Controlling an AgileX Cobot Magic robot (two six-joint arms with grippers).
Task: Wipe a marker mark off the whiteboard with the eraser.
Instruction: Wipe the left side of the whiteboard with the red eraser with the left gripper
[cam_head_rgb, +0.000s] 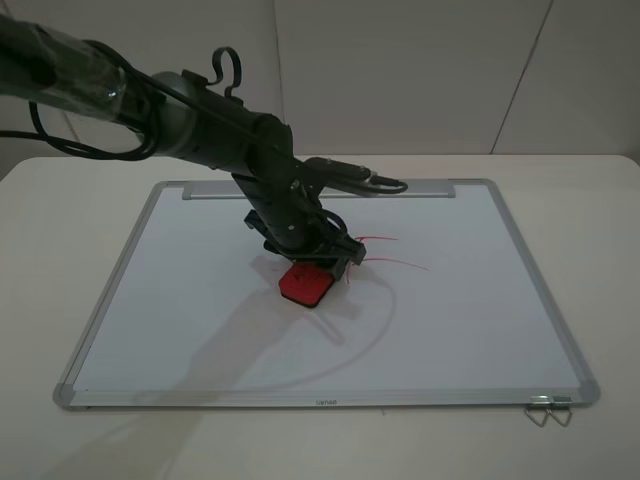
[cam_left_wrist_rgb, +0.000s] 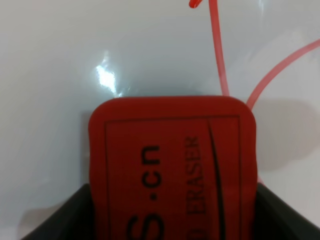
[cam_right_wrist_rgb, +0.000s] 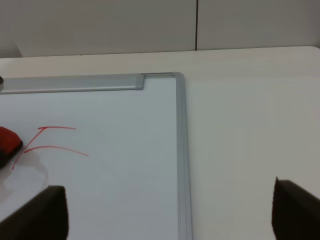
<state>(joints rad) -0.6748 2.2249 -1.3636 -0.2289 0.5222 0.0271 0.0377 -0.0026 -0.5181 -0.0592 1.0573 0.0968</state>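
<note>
Eraser (cam_head_rgb: 308, 285) pinched in left gripper (cam_head_rgb: 318, 266) on whiteboard (cam_head_rgb: 200, 330) — marker mark (cam_head_rgb: 397, 263) at its 3 o'clock, right gripper (cam_right_wrist_rgb: 170, 212) spread wide.

Lab-like test bench, white table (cam_head_rgb: 40, 200), plain panelled wall (cam_head_rgb: 400, 70)

White bench (cam_head_rgb: 590, 230) w/ whiteboard (cam_head_rgb: 470, 320) lying flat on it, silver tray strip (cam_head_rgb: 320, 189) along far edge. Small wire clip (cam_head_rgb: 548, 412) on bench at board's near-right corner, by frame.
</note>
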